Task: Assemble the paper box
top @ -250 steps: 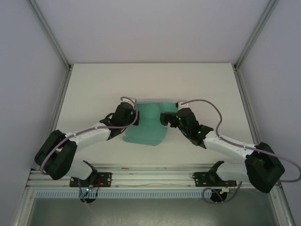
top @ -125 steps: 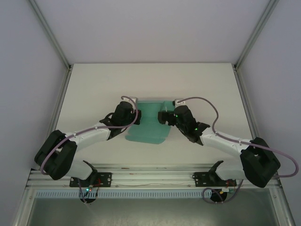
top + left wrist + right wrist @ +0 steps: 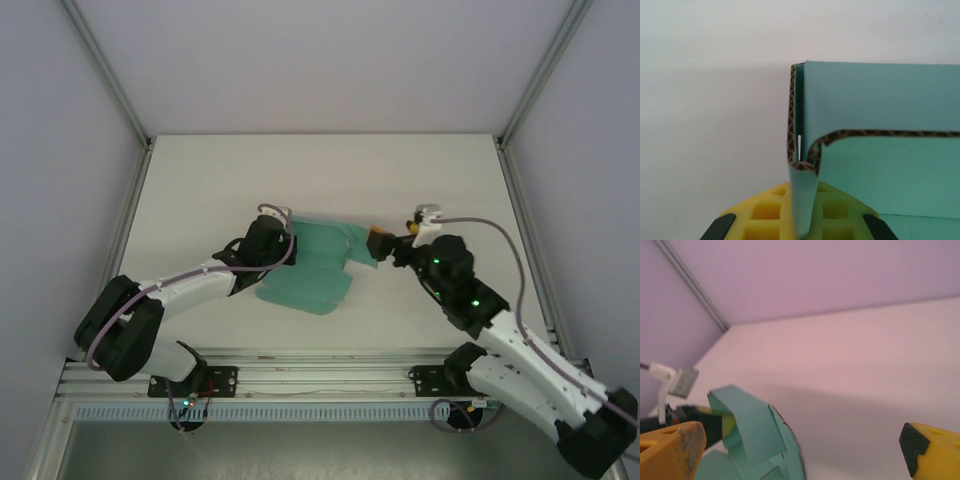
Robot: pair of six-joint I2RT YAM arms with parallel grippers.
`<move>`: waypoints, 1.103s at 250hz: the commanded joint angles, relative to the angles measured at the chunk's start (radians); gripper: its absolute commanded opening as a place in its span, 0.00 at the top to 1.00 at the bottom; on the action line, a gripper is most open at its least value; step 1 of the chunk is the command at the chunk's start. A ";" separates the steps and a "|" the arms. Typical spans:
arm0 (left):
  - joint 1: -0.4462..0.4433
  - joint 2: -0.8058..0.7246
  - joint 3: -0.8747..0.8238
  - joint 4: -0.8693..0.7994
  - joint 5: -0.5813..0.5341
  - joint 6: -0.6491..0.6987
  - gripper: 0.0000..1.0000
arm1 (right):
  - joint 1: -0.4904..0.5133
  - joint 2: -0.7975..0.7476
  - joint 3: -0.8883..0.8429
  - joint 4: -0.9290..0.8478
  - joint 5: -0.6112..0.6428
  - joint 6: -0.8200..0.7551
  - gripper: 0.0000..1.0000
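Lying on the white desk (image 3: 200,180) between the two arms, the teal paper box (image 3: 310,275) is a partly folded sheet with its far edge raised. From above, the left hand (image 3: 272,240) sits at the sheet's left edge. Its wrist camera shows a corrugated wall pinched between yellow fingers (image 3: 765,212). The right hand (image 3: 388,243) is just beside the right flap. Its own camera shows fingers (image 3: 667,452) spread wide, holding nothing.
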State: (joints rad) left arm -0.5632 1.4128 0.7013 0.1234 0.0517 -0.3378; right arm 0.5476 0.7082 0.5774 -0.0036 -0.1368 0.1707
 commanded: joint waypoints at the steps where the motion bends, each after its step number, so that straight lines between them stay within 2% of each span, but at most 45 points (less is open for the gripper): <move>1: 0.000 -0.038 0.005 -0.013 -0.002 0.023 1.00 | -0.131 -0.020 0.008 -0.141 -0.185 -0.010 0.04; 26: 0.001 -0.054 0.002 -0.024 -0.004 0.032 1.00 | -0.283 0.036 0.004 -0.161 -0.368 0.012 0.14; 51: 0.003 -0.069 -0.006 -0.017 -0.022 0.031 1.00 | -0.387 0.137 -0.028 -0.078 -0.582 0.010 0.22; 68: 0.003 -0.076 -0.002 -0.024 -0.013 0.024 1.00 | -0.410 0.207 -0.034 -0.028 -0.684 -0.010 0.29; 91: 0.003 -0.079 -0.003 -0.015 -0.006 0.033 1.00 | -0.410 0.258 -0.026 0.005 -0.866 -0.092 0.33; 104: 0.003 -0.075 -0.005 -0.006 -0.012 0.034 1.00 | -0.410 0.265 -0.031 0.036 -0.922 -0.099 0.35; 127: 0.003 -0.059 0.004 -0.008 0.008 0.030 1.00 | -0.408 0.269 -0.042 0.082 -0.943 -0.088 0.42; 170: 0.004 -0.036 0.020 0.002 0.020 0.037 1.00 | -0.362 0.316 -0.005 0.017 -0.972 -0.131 0.54; 202: 0.003 -0.032 0.035 -0.011 0.040 0.034 1.00 | -0.303 0.352 0.026 0.022 -0.970 -0.144 0.54; 233: 0.003 -0.026 0.034 -0.010 0.005 0.034 1.00 | -0.250 0.390 0.040 0.089 -0.961 -0.129 0.52; 276: 0.003 -0.017 0.034 -0.007 0.033 0.035 1.00 | -0.166 0.481 0.087 0.093 -0.863 -0.126 0.48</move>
State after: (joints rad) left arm -0.5625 1.3842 0.7078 0.1150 0.0715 -0.3126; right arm 0.3355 1.1385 0.6086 0.0463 -1.0626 0.0536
